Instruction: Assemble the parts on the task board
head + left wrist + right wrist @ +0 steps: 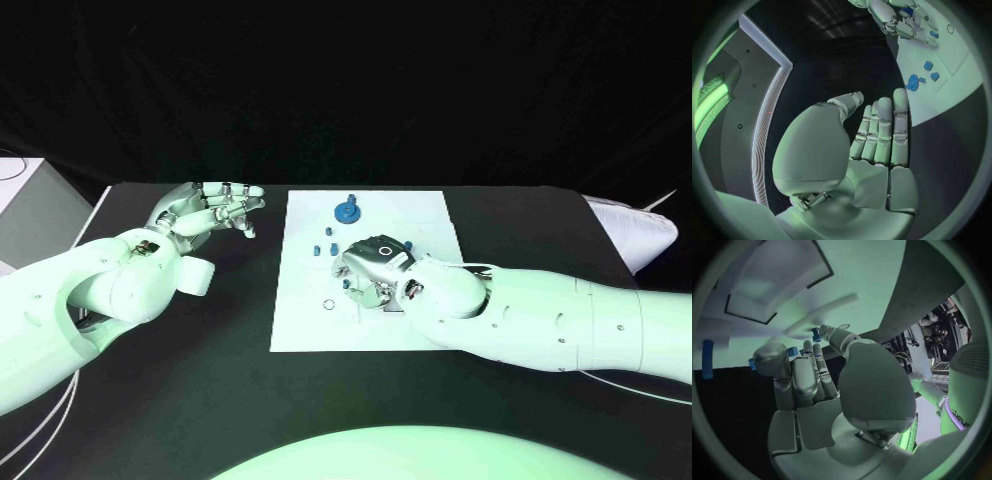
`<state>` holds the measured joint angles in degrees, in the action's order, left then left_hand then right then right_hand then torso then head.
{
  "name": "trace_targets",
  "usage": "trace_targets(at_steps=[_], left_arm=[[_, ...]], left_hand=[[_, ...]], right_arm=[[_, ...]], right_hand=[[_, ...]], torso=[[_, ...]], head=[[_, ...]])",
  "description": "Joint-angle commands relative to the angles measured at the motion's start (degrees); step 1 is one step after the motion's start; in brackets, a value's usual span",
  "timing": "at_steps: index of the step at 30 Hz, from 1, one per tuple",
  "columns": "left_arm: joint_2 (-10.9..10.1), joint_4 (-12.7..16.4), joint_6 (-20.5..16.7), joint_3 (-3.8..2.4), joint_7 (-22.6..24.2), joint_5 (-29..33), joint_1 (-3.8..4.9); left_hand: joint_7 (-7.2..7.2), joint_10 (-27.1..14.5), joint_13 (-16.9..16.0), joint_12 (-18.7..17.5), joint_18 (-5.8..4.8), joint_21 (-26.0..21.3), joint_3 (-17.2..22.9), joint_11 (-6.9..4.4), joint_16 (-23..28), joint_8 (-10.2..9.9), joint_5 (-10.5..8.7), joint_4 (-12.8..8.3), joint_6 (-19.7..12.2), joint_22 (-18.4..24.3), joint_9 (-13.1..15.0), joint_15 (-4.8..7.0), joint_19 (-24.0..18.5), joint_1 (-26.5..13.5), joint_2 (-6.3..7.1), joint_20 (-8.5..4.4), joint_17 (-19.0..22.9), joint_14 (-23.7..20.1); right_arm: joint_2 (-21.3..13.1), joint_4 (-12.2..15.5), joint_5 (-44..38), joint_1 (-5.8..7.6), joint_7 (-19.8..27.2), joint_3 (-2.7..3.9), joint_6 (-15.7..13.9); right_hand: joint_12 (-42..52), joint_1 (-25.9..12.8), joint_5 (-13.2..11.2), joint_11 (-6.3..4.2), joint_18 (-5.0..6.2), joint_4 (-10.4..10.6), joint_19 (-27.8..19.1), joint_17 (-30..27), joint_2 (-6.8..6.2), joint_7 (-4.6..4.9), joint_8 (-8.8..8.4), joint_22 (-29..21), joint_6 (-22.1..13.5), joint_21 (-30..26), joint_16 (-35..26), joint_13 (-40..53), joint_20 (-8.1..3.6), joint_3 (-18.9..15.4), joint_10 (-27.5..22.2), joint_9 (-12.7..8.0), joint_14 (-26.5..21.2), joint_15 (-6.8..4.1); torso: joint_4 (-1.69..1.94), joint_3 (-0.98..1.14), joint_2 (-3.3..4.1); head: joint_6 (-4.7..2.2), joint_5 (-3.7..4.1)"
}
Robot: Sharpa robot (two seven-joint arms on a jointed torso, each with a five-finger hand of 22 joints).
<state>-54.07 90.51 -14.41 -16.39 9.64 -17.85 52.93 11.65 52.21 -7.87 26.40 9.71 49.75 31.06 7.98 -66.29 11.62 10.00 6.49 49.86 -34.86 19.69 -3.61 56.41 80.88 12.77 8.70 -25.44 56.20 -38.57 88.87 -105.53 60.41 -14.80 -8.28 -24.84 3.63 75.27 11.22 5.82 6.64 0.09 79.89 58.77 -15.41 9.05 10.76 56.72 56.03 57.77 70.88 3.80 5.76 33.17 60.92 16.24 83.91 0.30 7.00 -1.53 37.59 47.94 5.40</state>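
Fingers apart and empty, our left hand (209, 210) hovers over the bench (216, 390), just beside the task board (418, 210). Our right hand (372, 272) hovers over the board's blue parts (348, 212); its grip we cannot tell.
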Motion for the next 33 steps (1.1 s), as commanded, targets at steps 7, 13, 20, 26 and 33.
trace_targets(at_steps=[7, 13, 20, 26, 33], left_arm=[[0.07, -0.14, 0.55, -0.06, 0.26, 0.35, 0.01], [0.09, -0.28, 0.59, -0.06, 0.33, 0.38, 0.01], [0.11, -0.37, 0.81, -0.05, 0.49, 0.4, 0.01], [0.15, -0.51, 0.93, -0.05, 0.54, 0.4, 0.0], [0.18, -0.64, 0.93, -0.05, 0.49, 0.4, -0.01]], left_hand=[[-0.14, -0.48, 0.09, 0.31, 0.9, -0.18, 0.01, -0.1, 0.09, 0.13, 0.3, 0.28, 0.33, 0.06, 0.04, 0.06, 0.34, 0.39, -0.04, 0.03, -0.03, -0.52], [-0.14, -0.48, 0.09, 0.31, 0.9, -0.18, 0.01, -0.1, 0.09, 0.13, 0.3, 0.28, 0.33, 0.06, 0.04, 0.06, 0.34, 0.39, -0.04, 0.03, -0.03, -0.52], [-0.14, -0.52, 0.09, 0.35, 0.9, -0.19, 0.01, -0.1, 0.08, 0.1, 0.3, 0.32, 0.27, 0.07, 0.04, 0.06, 0.36, 0.43, -0.07, 0.02, -0.03, -0.52], [-0.17, -0.48, 0.08, 0.41, 0.9, -0.2, 0.02, -0.12, 0.08, 0.15, 0.3, 0.33, 0.34, 0.08, 0.06, 0.07, 0.37, 0.48, -0.12, 0.01, -0.03, -0.52], [-0.21, -0.45, 0.08, 0.45, 0.9, -0.2, 0.03, -0.14, 0.08, 0.19, 0.31, 0.32, 0.41, 0.08, 0.08, 0.09, 0.37, 0.56, -0.14, 0.0, -0.03, -0.53]], right_arm=[[-2.05, 1.8, 0.77, 0.25, 0.19, 0.22, -2.44], [-4.82, 3.52, 2.62, 1.91, 0.27, 0.87, -0.6], [-8.58, 4.05, 4.76, 5.49, 1.82, 1.54, 5.2], [-10.35, 2.26, 5.17, 6.84, 2.85, 2.11, 8.39], [-10.87, 0.47, 4.88, 7.16, 2.95, 2.27, 11.61]], right_hand=[[0.04, 1.26, -0.34, -0.08, 0.62, 0.51, -0.03, -0.54, 0.3, -0.34, -0.93, -0.42, -0.78, -0.77, -0.36, 0.02, 0.04, -2.99, -1.5, -0.41, -0.13, 0.08], [0.71, 1.71, -0.33, -0.44, 0.35, 1.06, 0.76, 0.3, 0.62, -0.62, -1.18, 0.81, -0.65, 0.36, 0.47, 0.33, -0.13, -3.64, 0.29, -0.61, 0.23, -0.16], [0.93, 1.53, -0.99, -0.9, -0.52, 1.84, 2.6, 3.2, -0.02, -1.66, -1.64, 4.96, -0.86, 4.48, 2.83, 0.51, -0.53, -2.86, 2.64, -0.87, 1.1, -0.55], [0.34, 0.84, -0.42, -1.07, -0.77, 3.05, 3.15, 4.59, -0.74, -2.44, -1.92, 6.28, -1.01, 5.68, 4.33, 0.6, -0.71, -6.85, 2.71, -0.94, 1.4, -0.67], [0.16, 3.48, -1.46, -0.91, -0.74, 5.5, 3.13, 4.39, 0.92, -2.93, -2.69, 6.33, -1.63, 5.36, 4.87, 0.84, -0.57, -15.26, 1.5, -1.27, 1.17, -0.51]], torso=[[-0.1, -0.02, -0.08], [-0.2, 0.01, -0.08], [-0.12, -0.05, -0.07], [-0.1, -0.06, -0.04], [0.04, -0.03, 0.01]], head=[[-0.5, 0.24], [-1.12, 0.65], [-1.79, 1.2], [-2.27, 1.5], [-2.63, 1.67]])
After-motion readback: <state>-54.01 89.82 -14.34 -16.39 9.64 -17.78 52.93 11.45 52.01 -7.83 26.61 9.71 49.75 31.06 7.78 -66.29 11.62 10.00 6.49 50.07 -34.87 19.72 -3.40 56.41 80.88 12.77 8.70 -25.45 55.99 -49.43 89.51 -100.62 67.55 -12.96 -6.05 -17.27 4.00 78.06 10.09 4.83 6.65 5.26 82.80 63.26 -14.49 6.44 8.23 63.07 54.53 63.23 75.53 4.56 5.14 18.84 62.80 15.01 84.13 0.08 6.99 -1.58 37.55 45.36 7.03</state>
